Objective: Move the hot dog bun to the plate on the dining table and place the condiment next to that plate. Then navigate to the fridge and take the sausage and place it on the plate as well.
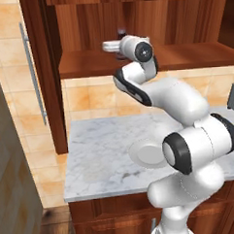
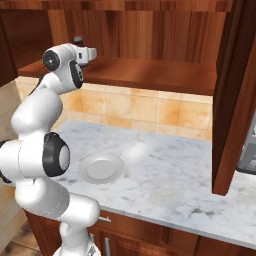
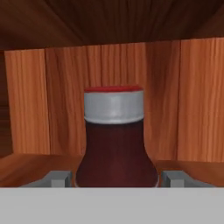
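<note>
Condiment bottle (image 3: 113,140) stands upright on the wooden shelf (image 3: 26,168), the gripper (image 3: 114,178) clamped around its body (lift it straight, without tilting).

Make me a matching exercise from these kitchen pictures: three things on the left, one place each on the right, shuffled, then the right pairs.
Things
1. condiment bottle
2. pale round plate
3. gripper

Places
A. flat on the marble counter, below the arm
B. raised to the shelf, a finger on each side of the bottle
C. upright on the wooden shelf, in front of the wood back panel

Pairs: 1-C, 2-A, 3-B
</note>
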You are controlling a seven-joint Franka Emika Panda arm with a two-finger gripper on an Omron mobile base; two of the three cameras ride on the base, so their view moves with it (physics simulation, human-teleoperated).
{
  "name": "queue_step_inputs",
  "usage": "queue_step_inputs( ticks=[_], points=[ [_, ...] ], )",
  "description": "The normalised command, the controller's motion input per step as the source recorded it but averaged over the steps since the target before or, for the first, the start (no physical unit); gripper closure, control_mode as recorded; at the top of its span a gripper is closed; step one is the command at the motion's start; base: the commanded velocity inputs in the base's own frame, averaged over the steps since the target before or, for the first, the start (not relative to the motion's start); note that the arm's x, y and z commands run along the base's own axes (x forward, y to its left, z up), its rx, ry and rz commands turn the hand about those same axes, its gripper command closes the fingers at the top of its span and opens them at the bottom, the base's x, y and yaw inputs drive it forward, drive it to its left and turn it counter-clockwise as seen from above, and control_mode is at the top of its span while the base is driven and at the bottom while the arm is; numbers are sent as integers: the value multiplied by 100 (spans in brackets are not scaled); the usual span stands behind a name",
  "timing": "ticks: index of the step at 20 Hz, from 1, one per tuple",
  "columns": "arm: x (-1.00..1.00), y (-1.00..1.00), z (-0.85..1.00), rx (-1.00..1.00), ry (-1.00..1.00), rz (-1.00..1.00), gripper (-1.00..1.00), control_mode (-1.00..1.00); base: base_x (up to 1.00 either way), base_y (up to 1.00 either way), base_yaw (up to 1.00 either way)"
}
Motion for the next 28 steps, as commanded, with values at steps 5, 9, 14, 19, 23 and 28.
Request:
queue_step_inputs(
  ticks=[5, 9, 14, 19, 23, 28],
  points=[
    [-100, -22, 21, 9, 0, -11, 100, -100, 0, 0, 0],
    [-100, -12, 45, 0, 15, -17, 100, -100, 0, 0, 0],
    [-100, -20, 37, 1, 11, -19, 100, -100, 0, 0, 0],
    [-100, -11, 20, 1, 8, -22, 100, -100, 0, 0, 0],
    [-100, -10, -6, 0, 0, -23, 100, -100, 0, 0, 0],
    [-100, -10, -14, 2, -1, -19, 100, -100, 0, 0, 0]
  ],
)
